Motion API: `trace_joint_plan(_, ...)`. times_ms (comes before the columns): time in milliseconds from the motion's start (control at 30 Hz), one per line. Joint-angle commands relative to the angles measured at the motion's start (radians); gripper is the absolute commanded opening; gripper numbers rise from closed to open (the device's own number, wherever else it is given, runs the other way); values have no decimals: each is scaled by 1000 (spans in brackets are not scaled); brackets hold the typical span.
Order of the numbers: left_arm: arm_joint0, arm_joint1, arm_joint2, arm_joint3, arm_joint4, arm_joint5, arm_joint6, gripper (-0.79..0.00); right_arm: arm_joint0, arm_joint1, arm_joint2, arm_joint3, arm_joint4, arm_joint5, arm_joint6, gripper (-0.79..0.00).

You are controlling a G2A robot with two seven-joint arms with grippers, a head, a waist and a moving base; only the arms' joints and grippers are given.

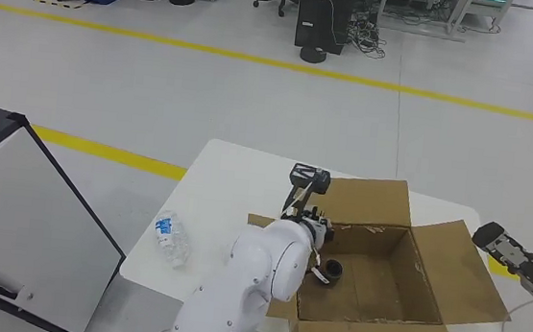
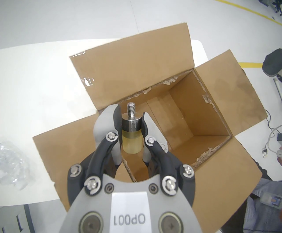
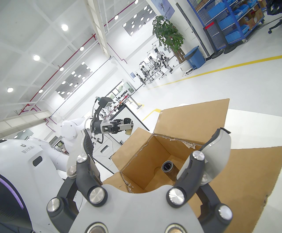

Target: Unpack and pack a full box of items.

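An open cardboard box (image 1: pixel 429 278) stands on the white table (image 1: pixel 227 177), all flaps spread out. My left gripper (image 2: pixel 131 120) hangs over the box's far left corner, shut on a small cylinder (image 2: pixel 131 134) with a yellowish body, a steel collar and a threaded stud. In the top view that gripper (image 1: pixel 315 224) is at the box's left rim. A black cylinder (image 3: pixel 167 166) lies on the box floor (image 1: pixel 331 271). My right gripper (image 3: pixel 154 134) is open and holds nothing, off the box's right flap (image 1: pixel 507 251). The box (image 3: pixel 193 123) lies below it.
A crumpled clear plastic wrap (image 1: pixel 171 237) lies on the table left of the box (image 2: pixel 11 161). A black-and-white cabinet (image 1: pixel 11 209) stands beside the table's left edge. The table edge runs close behind the box's right flap.
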Motion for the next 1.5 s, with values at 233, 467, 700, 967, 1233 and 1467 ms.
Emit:
trace_joint_plan(233,-81,-27,26,144,-173,64,-42,-785,0,0,0,0,0,0,0,0)
trace_joint_plan(467,-81,-29,25,147,-188,68,-40,-785,0,0,0,0,0,0,0,0)
trace_joint_plan(700,-81,-29,25,147,-188,68,-40,-785,0,0,0,0,0,0,0,0)
trace_joint_plan(967,-48,-29,9,143,-239,80,16,-785,0,0,0,0,0,0,0,0)
trace_joint_plan(1233,-14,-36,22,222,-313,153,95,-785,0,0,0,0,0,0,0,0)
trace_joint_plan(1467,-26,-48,50,291,-258,324,161,-785,0,0,0,0,0,0,0,0)
